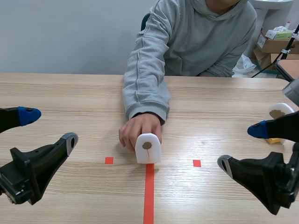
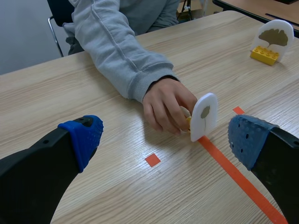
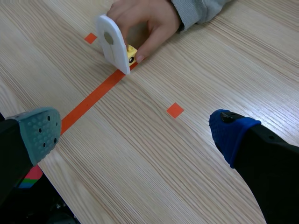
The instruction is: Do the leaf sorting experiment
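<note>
One hand (image 1: 138, 130) gripping leaf card (image 1: 148, 150), yellow base (image 3: 131, 52) seemingly wrist-views only

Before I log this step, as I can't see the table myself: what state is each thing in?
Centre leaf card: upright, held by the person's hand.
Far leaf card: upright on its yellow block, untouched.
Left pincer: open, empty.
Right pincer: open, empty.

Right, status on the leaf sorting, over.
Left gripper open, right gripper open. Leaf card upright at tape line end. Person's hand holding it, in the way.
</note>
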Available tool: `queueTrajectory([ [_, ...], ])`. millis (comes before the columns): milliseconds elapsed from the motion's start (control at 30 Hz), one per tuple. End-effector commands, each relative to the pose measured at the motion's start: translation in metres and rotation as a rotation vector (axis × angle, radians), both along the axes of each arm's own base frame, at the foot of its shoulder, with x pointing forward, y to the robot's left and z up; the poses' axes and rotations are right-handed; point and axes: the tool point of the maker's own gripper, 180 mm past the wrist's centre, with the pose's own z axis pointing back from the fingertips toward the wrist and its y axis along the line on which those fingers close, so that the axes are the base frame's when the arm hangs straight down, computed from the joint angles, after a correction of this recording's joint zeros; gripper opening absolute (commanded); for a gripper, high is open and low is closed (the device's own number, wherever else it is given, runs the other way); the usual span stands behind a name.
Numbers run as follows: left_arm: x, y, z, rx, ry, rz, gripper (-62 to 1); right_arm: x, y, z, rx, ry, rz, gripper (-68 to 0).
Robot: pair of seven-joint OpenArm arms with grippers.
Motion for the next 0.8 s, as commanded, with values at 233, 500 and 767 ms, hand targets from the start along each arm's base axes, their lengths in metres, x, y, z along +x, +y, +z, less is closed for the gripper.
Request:
queueTrajectory([
  [233,0.0005,-0.0019,0.0065,-0.026,-0.017,0.002,-3.7,0.0032,0.0029,0.0103,0.024,-0.030,0.016,0.4],
  [500,0.0005,-0.0019,0.0065,-0.026,-0.017,0.002,-3.7,0.0031,0.0001,0.0065,0.024,-0.019,0.007,0.4],
  [767,0.0005,-0.0019,0.0065,-0.026,-0.017,0.002,-3.7,0.0033,0.0003,0.0071,0.027,-0.021,0.007,0.4],
])
